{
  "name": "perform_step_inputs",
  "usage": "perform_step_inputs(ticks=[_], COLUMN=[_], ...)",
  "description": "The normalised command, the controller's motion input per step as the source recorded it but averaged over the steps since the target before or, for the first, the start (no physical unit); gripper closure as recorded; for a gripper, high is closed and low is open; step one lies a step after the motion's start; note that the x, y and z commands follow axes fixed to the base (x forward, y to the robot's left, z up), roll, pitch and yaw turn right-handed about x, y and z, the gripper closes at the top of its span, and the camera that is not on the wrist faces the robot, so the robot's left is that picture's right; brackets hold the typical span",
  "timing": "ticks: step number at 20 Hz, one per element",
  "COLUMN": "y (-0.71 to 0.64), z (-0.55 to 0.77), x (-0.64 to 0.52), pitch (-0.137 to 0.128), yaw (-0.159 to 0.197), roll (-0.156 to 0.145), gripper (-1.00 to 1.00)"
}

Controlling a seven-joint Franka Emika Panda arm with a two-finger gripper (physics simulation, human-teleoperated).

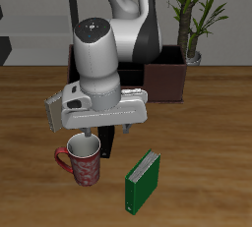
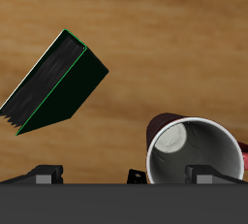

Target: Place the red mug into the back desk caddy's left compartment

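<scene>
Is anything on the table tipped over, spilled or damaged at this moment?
Nothing stands out. The red mug stands upright under the gripper and looks empty in the wrist view. The green book stands on its edge beside it, apart from it. No spill or damage shows.

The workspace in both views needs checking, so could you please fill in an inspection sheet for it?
Surface: wooden table, no spills seen.
Job's things: red mug upright near the front edge; back desk caddy behind the arm, compartments partly visible.
Clutter: green book standing beside the mug, apart from it.
Grippers: claw directly above the mug's rim; fingers visible, spread open.
Cables: nothing seen.
Surroundings: potted plant behind the table.
</scene>
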Motion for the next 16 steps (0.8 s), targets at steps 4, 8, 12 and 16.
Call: perform_step_inputs(ticks=[4, 8, 12, 16], y=[-0.03, -0.19, -0.12, -0.08], z=[-0.3, -0.39, -0.26, -0.32], x=[-0.02, 0.0, 0.01, 0.01], pitch=[0.02, 0.037, 0.028, 0.021], yaw=[-0.034, -0.031, -0.034, 0.019], roll=[0.005, -0.033, -0.013, -0.006], gripper=[-1.0, -1.0, -1.0, 1.0])
